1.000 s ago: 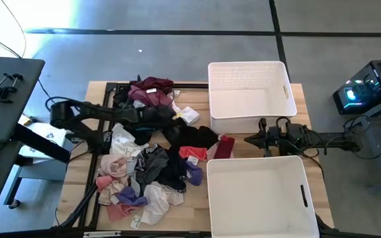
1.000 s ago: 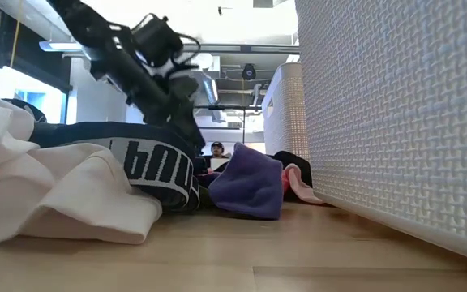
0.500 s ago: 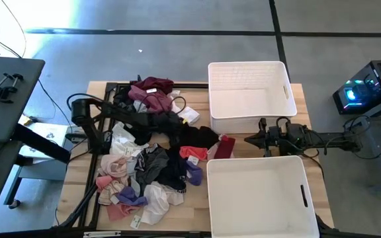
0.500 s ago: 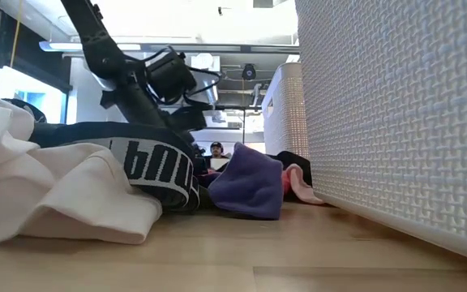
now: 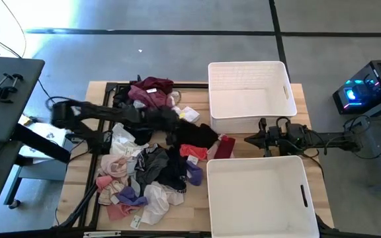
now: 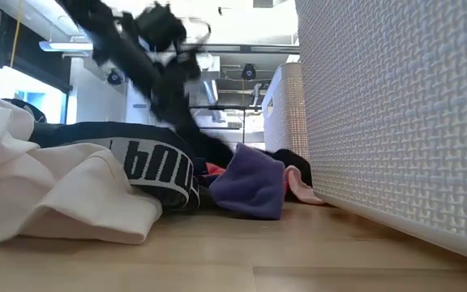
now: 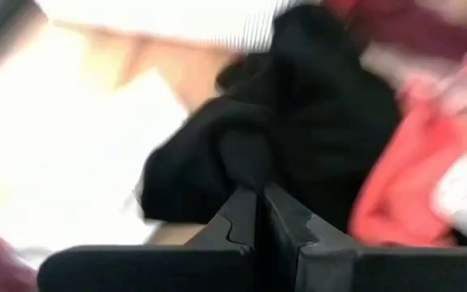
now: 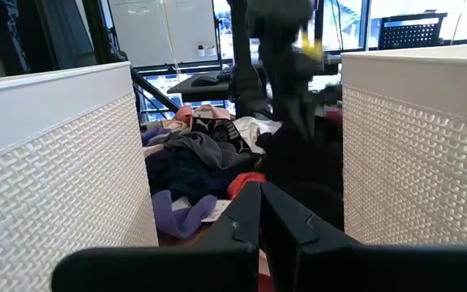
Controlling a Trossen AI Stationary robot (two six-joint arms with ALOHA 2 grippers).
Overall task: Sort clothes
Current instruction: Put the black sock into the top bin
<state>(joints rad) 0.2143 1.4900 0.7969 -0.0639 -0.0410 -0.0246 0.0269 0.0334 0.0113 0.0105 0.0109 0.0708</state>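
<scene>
Your wooden table (image 5: 197, 205) holds heaped clothes (image 5: 147, 175). At the pile's two o'clock, your left gripper (image 5: 172, 124) is clamped on the black garment (image 7: 298, 154); it's limp and light, so keep pinching a bunched fold.

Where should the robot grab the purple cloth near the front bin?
Probably from straight above, pinching the raised fold of the purple cloth. It lies crumpled on top of the pile's edge beside the front bin, so a top pinch likely lifts it alone; a side approach would snag the neighbouring garments.

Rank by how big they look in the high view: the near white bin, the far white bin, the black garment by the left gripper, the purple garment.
1. Near white bin
2. Far white bin, slightly smaller
3. Black garment
4. Purple garment
</scene>
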